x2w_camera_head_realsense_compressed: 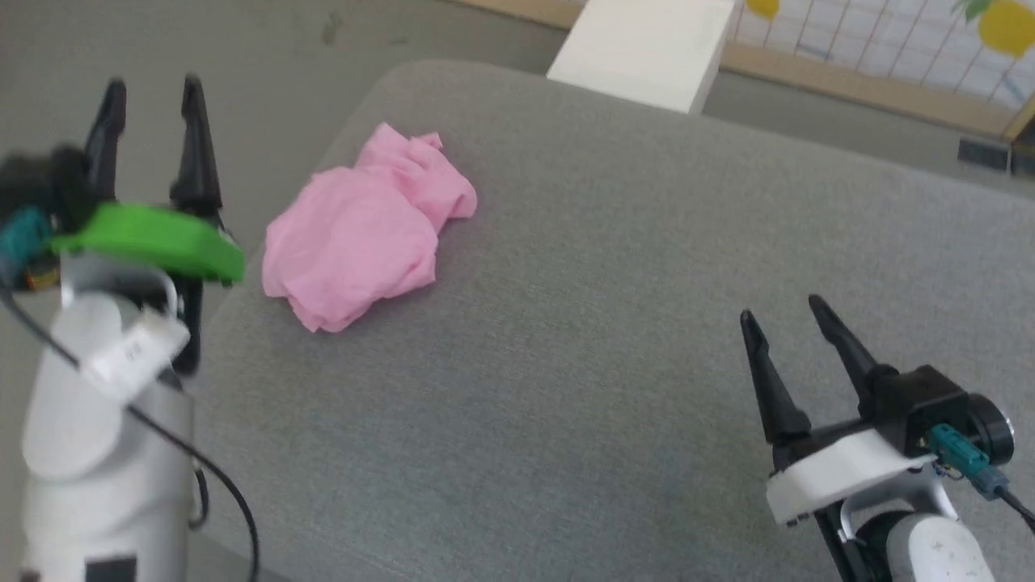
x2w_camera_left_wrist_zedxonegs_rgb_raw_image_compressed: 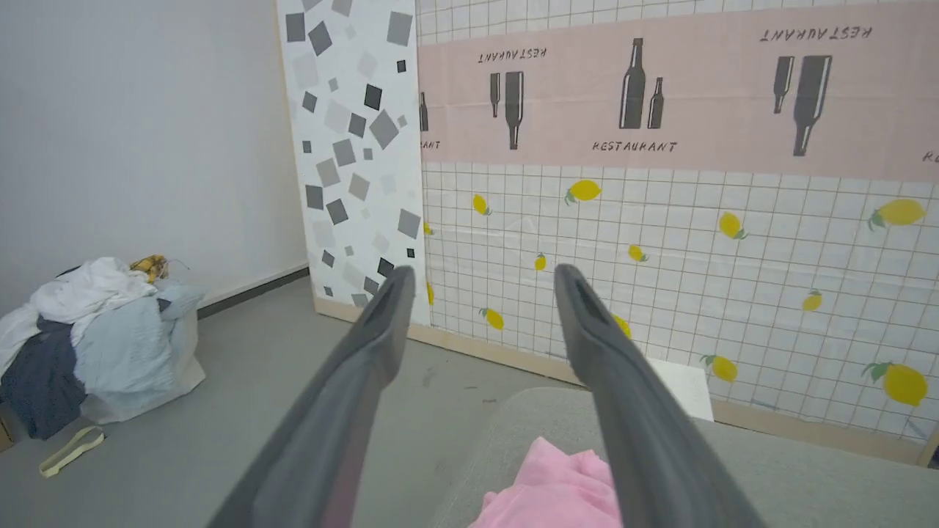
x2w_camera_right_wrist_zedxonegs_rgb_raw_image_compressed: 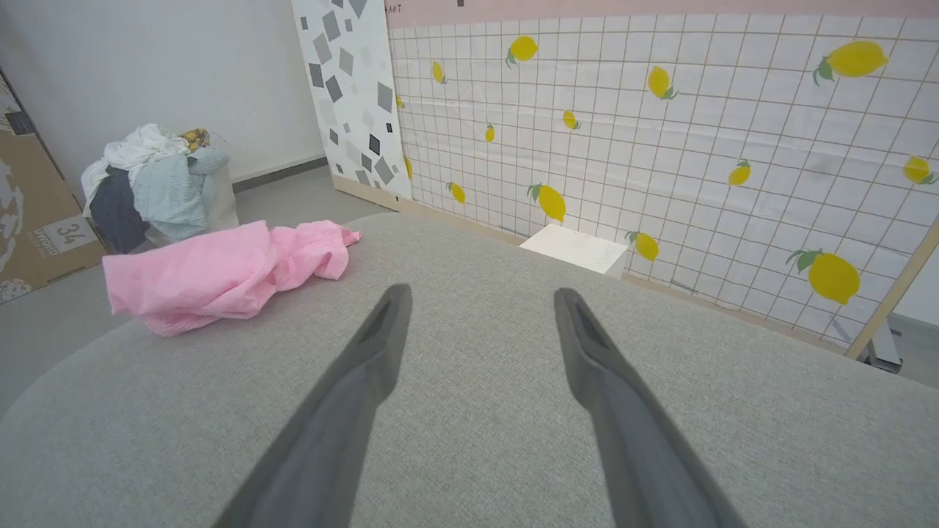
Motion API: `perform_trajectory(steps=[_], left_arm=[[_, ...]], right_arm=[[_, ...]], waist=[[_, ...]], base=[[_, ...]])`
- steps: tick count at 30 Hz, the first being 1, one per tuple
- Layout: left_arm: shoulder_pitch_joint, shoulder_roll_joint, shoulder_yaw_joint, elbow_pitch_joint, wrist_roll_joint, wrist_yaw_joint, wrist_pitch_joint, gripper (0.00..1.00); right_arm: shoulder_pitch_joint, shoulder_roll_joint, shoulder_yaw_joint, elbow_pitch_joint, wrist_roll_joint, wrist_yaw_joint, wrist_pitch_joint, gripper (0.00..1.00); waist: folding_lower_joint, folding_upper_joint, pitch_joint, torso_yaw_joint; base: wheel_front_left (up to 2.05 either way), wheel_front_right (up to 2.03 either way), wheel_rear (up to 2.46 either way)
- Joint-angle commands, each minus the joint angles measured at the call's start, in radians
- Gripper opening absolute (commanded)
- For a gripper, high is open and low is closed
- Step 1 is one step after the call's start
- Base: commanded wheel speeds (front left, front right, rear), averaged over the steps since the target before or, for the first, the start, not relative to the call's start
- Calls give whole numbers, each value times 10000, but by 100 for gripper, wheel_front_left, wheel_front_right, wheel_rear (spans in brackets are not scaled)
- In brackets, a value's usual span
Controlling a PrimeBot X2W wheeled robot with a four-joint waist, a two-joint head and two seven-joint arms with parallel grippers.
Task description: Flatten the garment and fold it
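Pink garment (x2w_camera_head_realsense_compressed: 368,230) in a crumpled heap on grey cushion (x2w_camera_head_realsense_compressed: 614,323); left tool (x2w_camera_head_realsense_compressed: 154,83) and right tool (x2w_camera_head_realsense_compressed: 779,307) both spread, empty.

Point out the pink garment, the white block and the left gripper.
Crumpled light pink cloth garment (x2w_camera_head_realsense_compressed: 356,234), head view, middle of the bunch.
Flat white rectangular block (x2w_camera_head_realsense_compressed: 647,48), head view, top face.
Left gripper (x2w_camera_head_realsense_compressed: 154,83), head view, between its fingertips.

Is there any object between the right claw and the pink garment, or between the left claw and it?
Nothing visible stands in the way. Between the right claw and the garment lies only bare grey cushion. The left claw is open beside the garment, with no object between them.
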Motion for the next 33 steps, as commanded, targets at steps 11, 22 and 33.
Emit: perform_trajectory(steps=[11,22,33], left_arm=[[-2438,1599,-2306,4063,-2572,-196,2521,100],[-2217,2235,-4033,5939,-5476,-198,6204,100],[-2405,2793,-4723,6228,-5726,-199,5790,0]], right_arm=[[-844,5,177,-126,-90,-15,193,100],[-1156,5,256,3,90,-15,92,100],[-1001,5,253,399,405,-15,-135,100]], waist=[[0,69,2113,-1506],[0,69,2621,-2113],[0,69,1852,-2103]], base=[[0,0,0],[0,0,0],[0,0,0]])
